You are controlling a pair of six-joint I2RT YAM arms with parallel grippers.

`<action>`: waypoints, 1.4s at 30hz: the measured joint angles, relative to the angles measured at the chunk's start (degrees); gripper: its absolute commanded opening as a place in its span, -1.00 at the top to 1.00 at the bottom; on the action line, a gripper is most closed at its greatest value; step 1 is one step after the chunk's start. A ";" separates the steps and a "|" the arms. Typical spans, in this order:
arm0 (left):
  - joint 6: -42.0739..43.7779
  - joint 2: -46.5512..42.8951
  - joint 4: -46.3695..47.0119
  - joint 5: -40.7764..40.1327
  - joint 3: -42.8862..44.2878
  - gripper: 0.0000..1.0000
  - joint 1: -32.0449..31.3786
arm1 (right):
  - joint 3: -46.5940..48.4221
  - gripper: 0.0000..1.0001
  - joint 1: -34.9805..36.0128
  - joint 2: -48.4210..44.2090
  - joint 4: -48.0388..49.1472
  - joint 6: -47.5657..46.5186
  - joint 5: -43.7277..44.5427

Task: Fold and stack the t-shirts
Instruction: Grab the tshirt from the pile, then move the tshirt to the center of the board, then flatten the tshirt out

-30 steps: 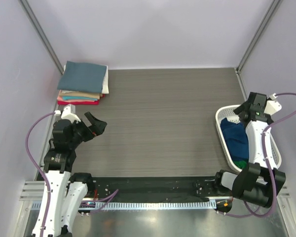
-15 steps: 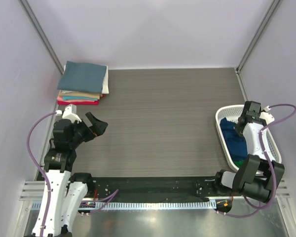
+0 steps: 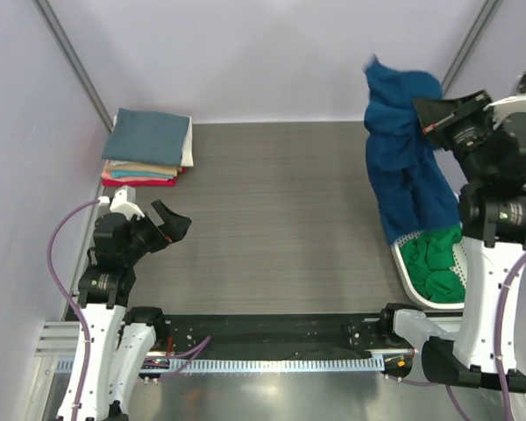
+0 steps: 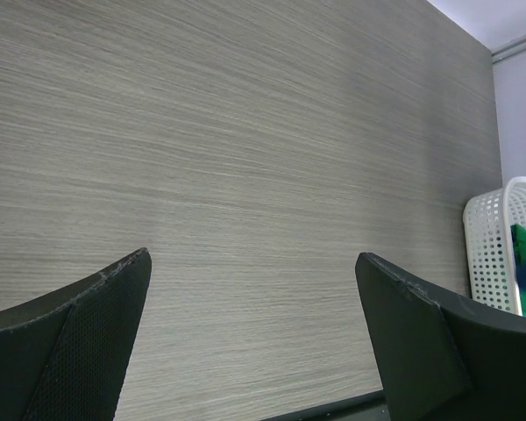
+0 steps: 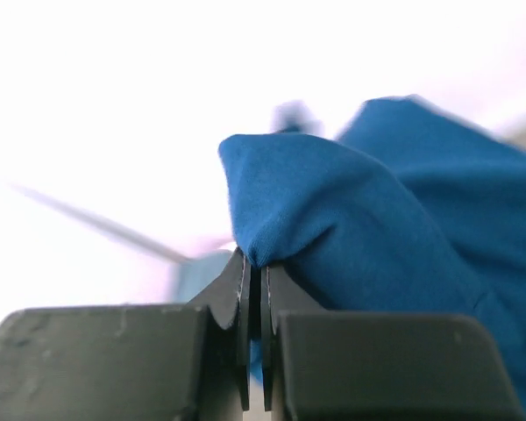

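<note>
my right gripper [image 5: 254, 279] is pinched on the blue tee [image 3: 405, 167], which hangs unfolded below it. the green tee [image 3: 434, 263] sits in the basket [image 4: 493, 250] underneath. my left gripper [image 3: 169, 224] is wide and empty, with the folded stack [image 3: 147, 145] just beyond it. i judge two tees are left to fold.

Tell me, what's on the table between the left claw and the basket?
Nothing. The left wrist view shows only bare table between the open left claw and the basket.

No text, label, brand or number can be read in any view. The blue shirt [image 3: 408, 167], the folded shirts [image 3: 147, 140], the basket [image 4: 489, 250] and the desk [image 3: 280, 210] show plain surfaces only.
</note>
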 measured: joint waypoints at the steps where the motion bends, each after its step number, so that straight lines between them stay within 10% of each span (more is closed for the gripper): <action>1: 0.00 -0.02 0.02 -0.02 0.00 -0.99 0.00 | 2.60 0.98 0.20 0.04 1.27 0.35 -2.19; 5: 0.02 -0.02 0.02 -0.31 0.00 -0.99 0.00 | 1.42 -0.44 0.22 -3.98 4.48 0.87 -7.19; 8: 0.07 -0.11 0.02 -0.70 0.00 -0.99 0.00 | -10.64 -0.96 0.31 -9.31 4.52 -0.66 -7.58; 16: 0.24 -0.02 0.02 -1.14 0.00 -1.00 0.00 | -45.07 -0.95 0.28 -8.00 -8.31 -4.63 0.59; 21: 0.17 0.70 0.09 -1.11 0.00 -0.99 0.00 | -45.20 -0.88 3.72 -10.38 -6.93 -6.73 0.76; 33: -0.26 8.70 0.85 -0.35 -0.15 -1.00 0.00 | -43.28 -0.50 40.22 12.22 -1.07 -6.49 14.32; 42: -0.26 7.65 1.73 0.28 -0.31 -1.00 0.00 | -39.19 -0.60 40.37 18.95 -1.57 -8.61 24.06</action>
